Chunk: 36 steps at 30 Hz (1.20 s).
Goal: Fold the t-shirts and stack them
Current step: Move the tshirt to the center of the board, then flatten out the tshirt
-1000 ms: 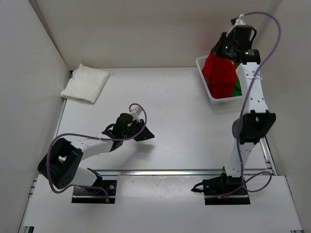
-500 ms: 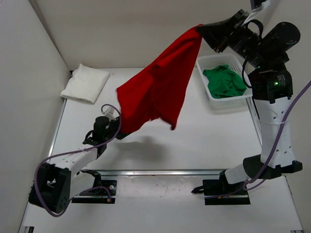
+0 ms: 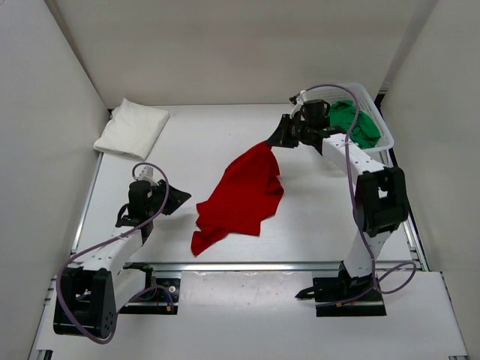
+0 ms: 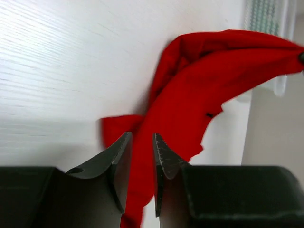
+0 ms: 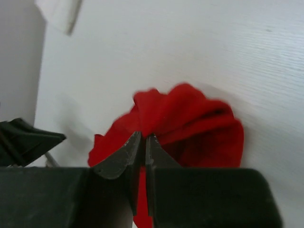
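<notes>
The red t-shirt (image 3: 244, 195) lies crumpled on the table, stretching from its raised top corner down to the near left. My right gripper (image 3: 271, 141) is shut on that top corner, and the wrist view shows the red cloth (image 5: 190, 121) pinched between the jaws of my right gripper (image 5: 144, 140). My left gripper (image 3: 182, 199) sits low just left of the shirt, open, with nothing between its fingers; the red t-shirt (image 4: 204, 80) lies beyond my left gripper (image 4: 141, 145). The white t-shirt (image 3: 132, 129) lies folded at the back left. The green t-shirt (image 3: 354, 124) sits in the basket.
The white lattice basket (image 3: 384, 129) stands at the back right, behind the right arm. Side walls close in the table on the left and right. A metal rail runs along the near edge by the arm bases.
The right arm swung the red t-shirt out of the basket, through the air and down onto the table. The left gripper drew back to the left and its jaws opened.
</notes>
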Each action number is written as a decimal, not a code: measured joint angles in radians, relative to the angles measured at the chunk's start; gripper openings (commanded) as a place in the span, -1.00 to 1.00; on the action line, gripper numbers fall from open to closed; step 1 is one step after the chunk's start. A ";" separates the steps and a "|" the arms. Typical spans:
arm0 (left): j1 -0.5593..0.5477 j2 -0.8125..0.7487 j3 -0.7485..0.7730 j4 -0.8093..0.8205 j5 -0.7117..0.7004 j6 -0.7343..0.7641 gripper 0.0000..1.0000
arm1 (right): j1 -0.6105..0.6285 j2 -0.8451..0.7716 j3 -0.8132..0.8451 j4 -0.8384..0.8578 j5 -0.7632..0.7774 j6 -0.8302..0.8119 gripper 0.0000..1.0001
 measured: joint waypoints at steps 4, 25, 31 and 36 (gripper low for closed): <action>0.027 0.015 0.007 -0.031 -0.037 0.013 -0.36 | -0.048 0.050 -0.025 0.001 0.037 0.016 -0.68; -0.850 0.700 0.583 -0.246 -0.457 0.274 0.09 | 0.014 -0.315 -0.683 0.133 0.328 0.036 -0.12; -0.865 0.708 0.598 -0.267 -0.456 0.304 -0.15 | 0.111 -0.317 -0.799 0.176 0.303 0.042 -0.05; -0.862 0.740 0.618 -0.270 -0.439 0.324 -0.81 | 0.151 -0.325 -0.833 0.244 0.281 0.065 -0.05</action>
